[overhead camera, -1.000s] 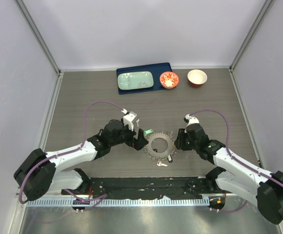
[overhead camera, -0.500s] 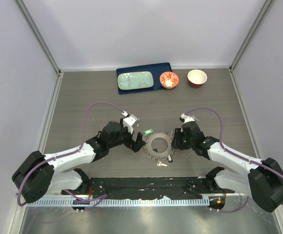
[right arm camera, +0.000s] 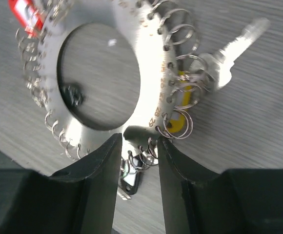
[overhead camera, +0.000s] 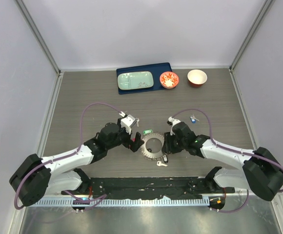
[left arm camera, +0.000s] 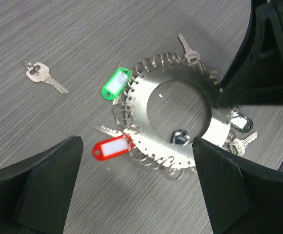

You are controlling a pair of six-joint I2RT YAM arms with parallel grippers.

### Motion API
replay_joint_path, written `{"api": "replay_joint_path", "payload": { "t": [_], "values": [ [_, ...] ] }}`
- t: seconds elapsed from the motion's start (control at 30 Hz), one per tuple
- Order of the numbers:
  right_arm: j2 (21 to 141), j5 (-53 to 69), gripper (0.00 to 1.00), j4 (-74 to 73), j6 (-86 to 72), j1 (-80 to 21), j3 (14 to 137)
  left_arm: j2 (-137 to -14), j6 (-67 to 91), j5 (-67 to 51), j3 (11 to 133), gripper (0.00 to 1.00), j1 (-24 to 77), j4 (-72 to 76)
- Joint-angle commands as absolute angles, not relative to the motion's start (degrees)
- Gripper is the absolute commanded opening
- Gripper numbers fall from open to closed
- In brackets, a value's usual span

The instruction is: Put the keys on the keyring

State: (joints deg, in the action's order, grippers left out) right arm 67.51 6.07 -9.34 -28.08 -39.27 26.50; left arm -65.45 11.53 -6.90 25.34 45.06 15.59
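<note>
So the big flat silver metal keyring with the jagged rim was lying flat on the grey wood-grain table, right between the two arms. Little wire loops ran all round its edge. A green-tagged key, a red-tagged key and a yellow-tagged key sat at the rim among them. One plain silver key lay loose on the table, well apart from the ring.

The left gripper hovered just beside the ring's left side, jaws spread wide with nothing in them. The right gripper was down at the ring's right edge, a finger on either side of the metal band, jaws partly closed. Honestly couldn't tell if it was actually pinching it.

At the back sat a dark blue tray.
</note>
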Motion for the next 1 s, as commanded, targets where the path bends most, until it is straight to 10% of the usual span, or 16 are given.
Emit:
{"api": "replay_joint_path", "payload": {
  "t": [0.0, 0.97],
  "values": [
    [71.1, 6.9, 0.41, -4.2, -29.3, -45.4, 31.8, -63.5, 11.1, -5.1, 24.8, 1.00, 45.4, 17.8],
    [73.7, 1.1, 0.26, -15.9, 2.4, -47.7, 40.8, -53.0, 10.3, 4.4, 18.9, 1.00, 45.3, 21.7]
  ]
}}
